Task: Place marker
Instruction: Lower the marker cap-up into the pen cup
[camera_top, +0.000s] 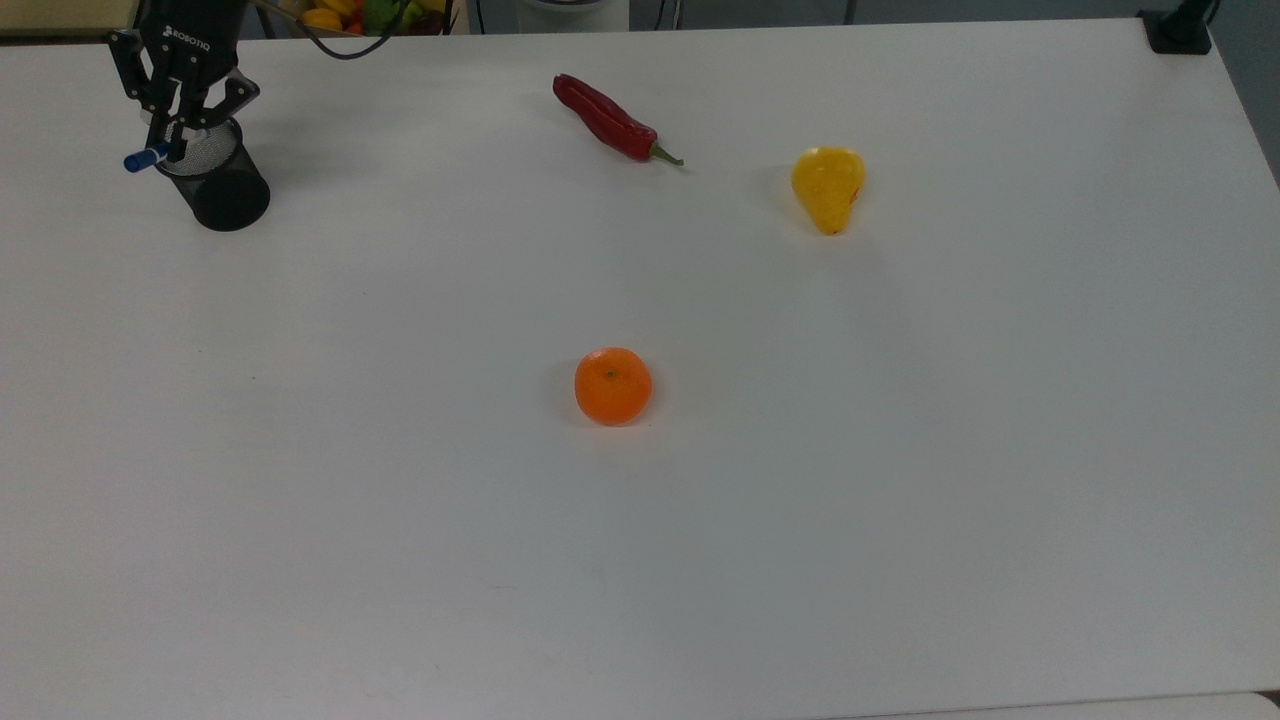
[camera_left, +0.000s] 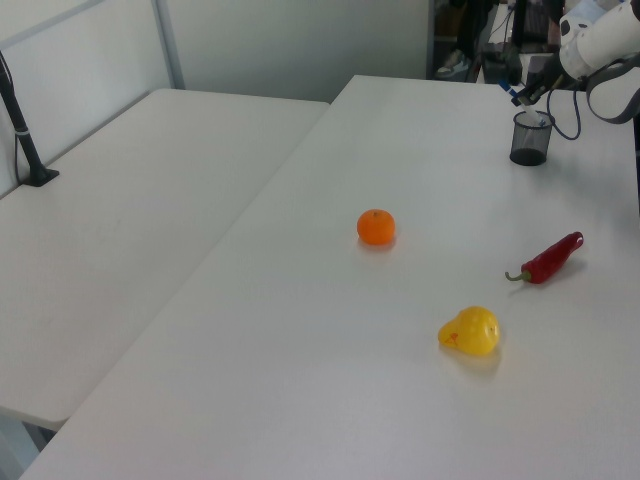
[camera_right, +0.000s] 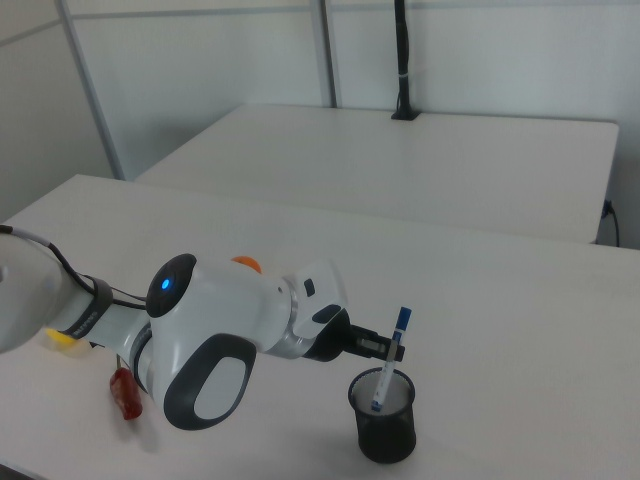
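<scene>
Nearly done — the gripper (camera_top: 172, 140) clamps the marker (camera_right: 391, 360), its lower end already inside the mesh pen cup (camera_right: 386, 415) — only lowering and release remain.

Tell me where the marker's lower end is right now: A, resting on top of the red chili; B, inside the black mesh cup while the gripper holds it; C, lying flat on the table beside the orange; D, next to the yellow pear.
B: in the right view the marker stands tilted in the gripper, its lower end inside the black mesh cup.
</scene>
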